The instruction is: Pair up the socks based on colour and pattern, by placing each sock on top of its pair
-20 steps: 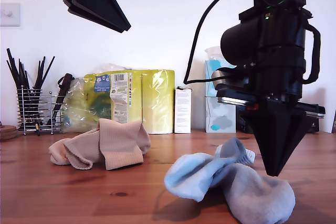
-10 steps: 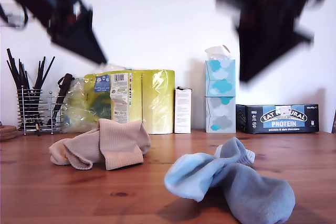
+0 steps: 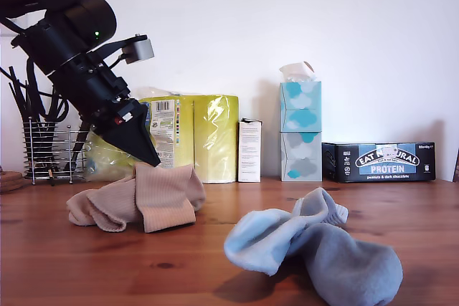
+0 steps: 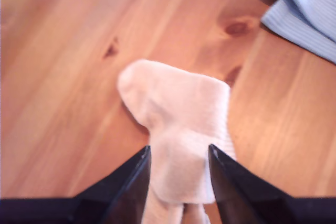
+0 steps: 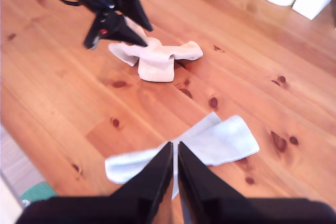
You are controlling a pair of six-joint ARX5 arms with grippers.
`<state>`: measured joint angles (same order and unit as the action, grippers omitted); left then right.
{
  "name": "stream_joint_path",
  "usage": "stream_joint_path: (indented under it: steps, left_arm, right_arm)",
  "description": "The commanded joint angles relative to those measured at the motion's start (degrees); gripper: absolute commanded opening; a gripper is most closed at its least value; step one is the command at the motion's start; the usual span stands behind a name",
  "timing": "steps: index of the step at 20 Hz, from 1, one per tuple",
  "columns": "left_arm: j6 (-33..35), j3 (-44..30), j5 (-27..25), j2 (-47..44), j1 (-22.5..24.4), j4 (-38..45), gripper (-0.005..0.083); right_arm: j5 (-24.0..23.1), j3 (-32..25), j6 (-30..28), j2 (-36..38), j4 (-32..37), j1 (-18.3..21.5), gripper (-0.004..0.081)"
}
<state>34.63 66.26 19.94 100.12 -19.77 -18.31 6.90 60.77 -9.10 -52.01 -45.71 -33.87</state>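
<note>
Two beige socks (image 3: pixel 136 202) lie crumpled together on the wooden table (image 3: pixel 186 270) toward the exterior view's left. My first gripper (image 3: pixel 149 160) hangs just over their back edge. In the first wrist view it (image 4: pixel 179 149) is open, with its fingers on either side of a beige sock (image 4: pixel 178 103). Two pale blue socks (image 3: pixel 308 249) with grey feet lie in a heap at the exterior view's front right. My second gripper (image 5: pixel 174 144) is shut and empty, high above the blue socks (image 5: pixel 220 140). That view also shows the beige socks (image 5: pixel 157 59) and my first gripper (image 5: pixel 147 36).
Along the back wall stand a wire holder of black utensils (image 3: pixel 46 148), a yellow paper-roll pack (image 3: pixel 190 134), a small white box (image 3: pixel 249 150), two stacked tissue boxes (image 3: pixel 300 130) and a dark protein-bar box (image 3: pixel 378 161).
The arm over the blue socks rose out of the exterior view. The other arm swung down from the top to the beige socks. The socks have not moved.
</note>
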Motion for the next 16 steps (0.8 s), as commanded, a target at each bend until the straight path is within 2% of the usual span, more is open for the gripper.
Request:
stream_joint_path:
  steps: [1, 5, 7, 9, 13, 16]
  left_arm:
    - [0.4, -0.5, 0.1, 1.2, -0.2, 0.9, 0.0324]
    - [0.0, -0.5, 0.7, 1.5, -0.6, -1.4, 0.0342]
    - [-2.3, -0.5, 2.0, 1.4, -1.1, -3.0, 0.0454]
    - [-8.5, -0.5, 1.2, 0.5, -1.8, -4.3, 0.0448]
    - [-22.3, -0.5, 4.4, -0.3, -2.1, -8.8, 0.0437]
    - [-33.5, -0.5, 3.6, -1.0, -1.8, -10.5, 0.0383]
  right_arm:
    - [0.0, -4.9, 0.1, 1.4, 0.5, -0.2, -0.0012]
    - [0.1, -11.6, 2.0, 5.2, 2.4, 0.0, -0.0012]
    - [0.1, -12.2, 2.0, 5.4, 2.7, 0.0, -0.0012]
    - [0.0, -12.2, 2.0, 5.4, 3.4, 0.1, -0.0012]
    - [0.1, -12.2, 1.9, 5.3, 3.5, 0.3, -0.0012]
    - [0.1, -12.2, 1.8, 5.3, 3.6, 0.3, -0.0012]
